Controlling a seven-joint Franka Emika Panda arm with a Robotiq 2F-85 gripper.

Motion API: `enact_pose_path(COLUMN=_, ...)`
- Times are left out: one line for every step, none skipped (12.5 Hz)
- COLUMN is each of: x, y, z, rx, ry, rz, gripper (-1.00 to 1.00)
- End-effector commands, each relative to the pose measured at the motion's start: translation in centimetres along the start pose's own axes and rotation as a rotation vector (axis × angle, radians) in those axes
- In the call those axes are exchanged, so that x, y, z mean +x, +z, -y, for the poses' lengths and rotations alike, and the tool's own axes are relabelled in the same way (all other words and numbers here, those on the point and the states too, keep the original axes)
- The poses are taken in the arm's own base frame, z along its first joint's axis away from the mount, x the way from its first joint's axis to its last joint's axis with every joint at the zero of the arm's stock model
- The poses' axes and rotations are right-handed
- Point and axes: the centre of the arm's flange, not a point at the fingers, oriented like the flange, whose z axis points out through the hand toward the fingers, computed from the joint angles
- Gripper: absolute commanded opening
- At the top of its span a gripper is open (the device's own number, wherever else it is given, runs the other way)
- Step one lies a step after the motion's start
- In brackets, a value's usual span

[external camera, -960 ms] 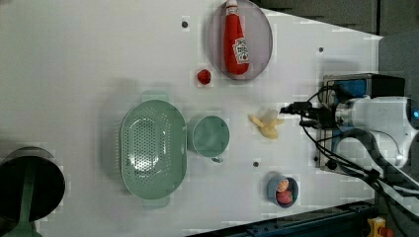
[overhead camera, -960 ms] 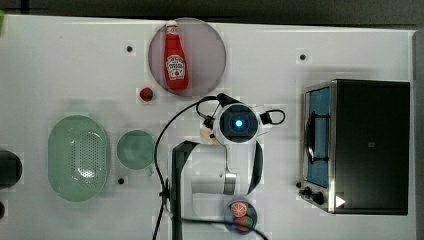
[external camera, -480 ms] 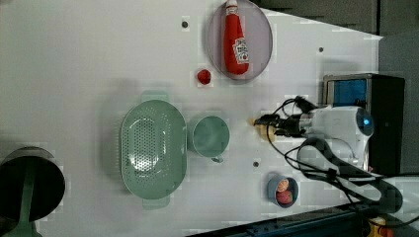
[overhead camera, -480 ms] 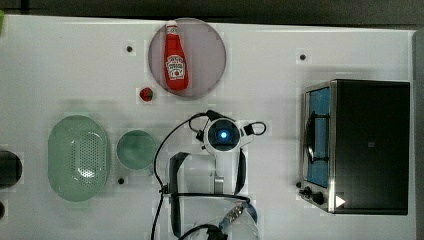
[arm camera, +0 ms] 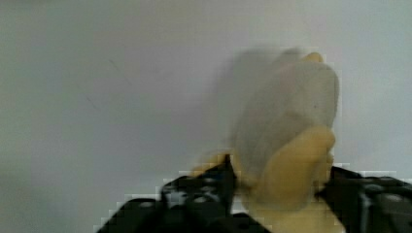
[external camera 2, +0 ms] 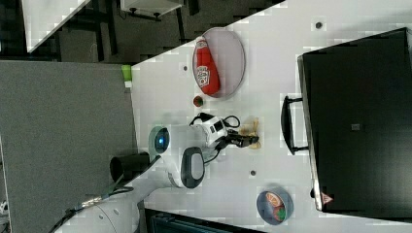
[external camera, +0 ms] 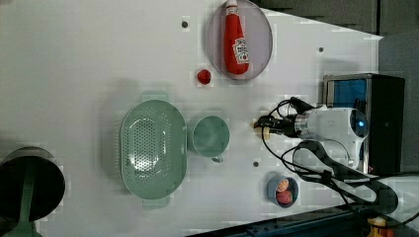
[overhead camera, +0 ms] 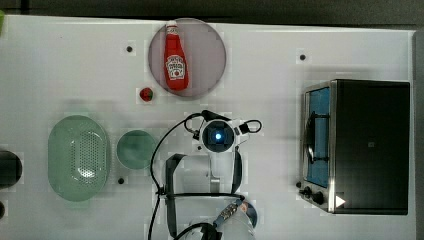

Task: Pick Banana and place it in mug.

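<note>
On the white table (external camera: 74,59), going left to right in the left view, with the mug (external camera: 210,136) as landmark: a dark round object (external camera: 29,185) sits at the far left edge, well apart from the mug. A pale-green perforated colander (external camera: 153,148) stands just beside the mug on the left view's left. The mug is upright and holds nothing. Straight up from the mug lies a small red item (external camera: 203,76), and beyond it a round plate (external camera: 262,39) carrying a ketchup bottle (external camera: 235,39) on its side.

To the right of the mug, near but apart from it, the banana (external camera: 260,124) lies on the table. The gripper (external camera: 269,126) is at the banana. In the wrist view the black fingers (arm camera: 204,194) stand on either side of the pale peeled banana (arm camera: 291,160), narrowed around it; whether they press it I cannot tell.

Below and right of the mug sits a small bowl (external camera: 282,190) of fruit. Farthest right stands a toaster oven (external camera: 380,118).
</note>
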Motion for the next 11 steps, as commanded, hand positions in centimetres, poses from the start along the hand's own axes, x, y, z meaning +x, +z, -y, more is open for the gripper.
enact_pose_path(x=1.1, y=-1.2, z=-0.1, rx=0.015, ry=-0.010, rz=-0.033, gripper=-0.25)
enact_pose_path(x=1.2, y=-1.4, z=-0.1, rx=0.017, ry=-0.011, rz=-0.037, gripper=-0.28)
enact_pose_path(x=1.1, y=-1.6, z=0.0, rx=0.018, ry=-0.012, rz=-0.039, gripper=-0.28)
enact_pose_path(x=1.2, y=-1.8, z=0.0, rx=0.019, ry=-0.011, rz=-0.043, gripper=-0.28)
enact_pose_path(x=1.4, y=-2.3, z=0.0, rx=0.024, ry=-0.010, rz=-0.054, gripper=-0.28)
enact_pose_path(x=1.8, y=-3.4, z=0.0, rx=0.031, ry=-0.005, rz=-0.072, gripper=-0.28)
enact_pose_path(x=2.2, y=-5.0, z=0.0, rx=0.039, ry=-0.001, rz=-0.094, gripper=-0.28)
enact_pose_path(x=2.5, y=-6.9, z=-0.3, rx=0.041, ry=0.005, rz=-0.101, gripper=-0.28)
enact_pose_path(x=2.6, y=-9.0, z=-0.7, rx=0.035, ry=0.013, rz=-0.086, gripper=-0.28)
enact_pose_path(x=2.8, y=-11.5, z=-1.0, rx=0.027, ry=0.020, rz=-0.061, gripper=-0.28)
enact_pose_path(x=2.9, y=-14.2, z=-1.3, rx=0.020, ry=0.027, rz=-0.037, gripper=-0.28)
